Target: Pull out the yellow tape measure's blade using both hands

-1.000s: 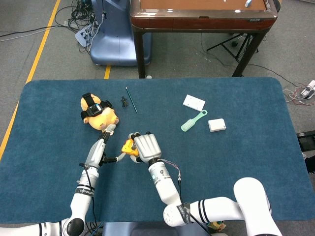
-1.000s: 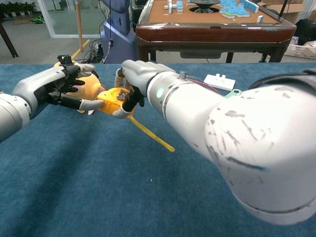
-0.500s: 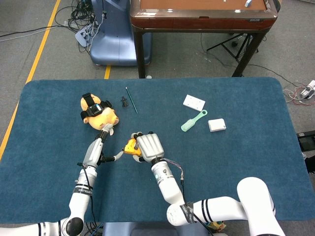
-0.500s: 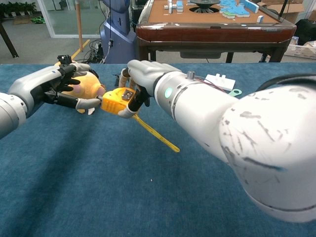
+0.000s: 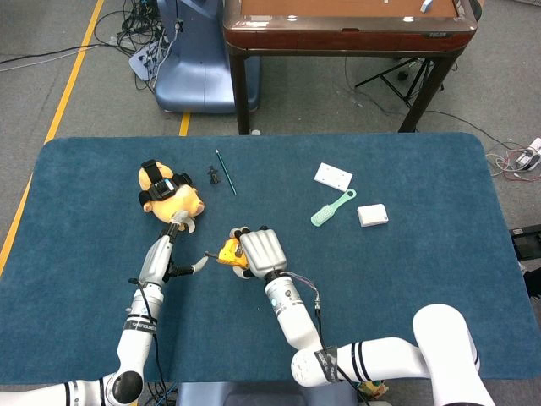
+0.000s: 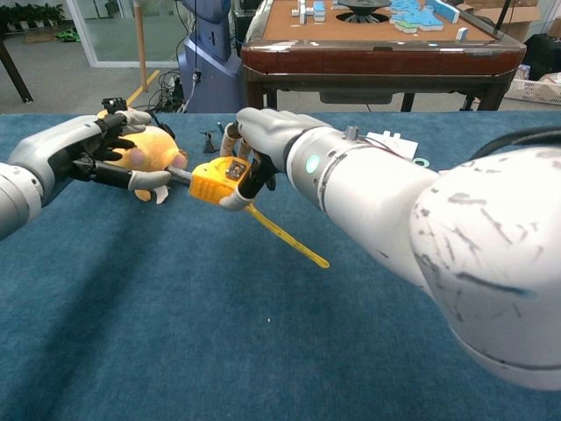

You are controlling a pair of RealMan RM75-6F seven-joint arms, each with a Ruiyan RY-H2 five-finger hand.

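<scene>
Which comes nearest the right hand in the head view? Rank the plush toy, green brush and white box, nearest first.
From the right hand:
1. Plush toy, up and to its left.
2. Green brush, up and to its right.
3. White box, farther right, past the brush.

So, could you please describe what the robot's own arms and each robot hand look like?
Both arms are glossy white shells with black bands near the joints. The right arm carries a small green light and thin wires at the wrist. The left robot hand and right robot hand have silver-grey backs, black inner parts and pale fingertips.
</scene>
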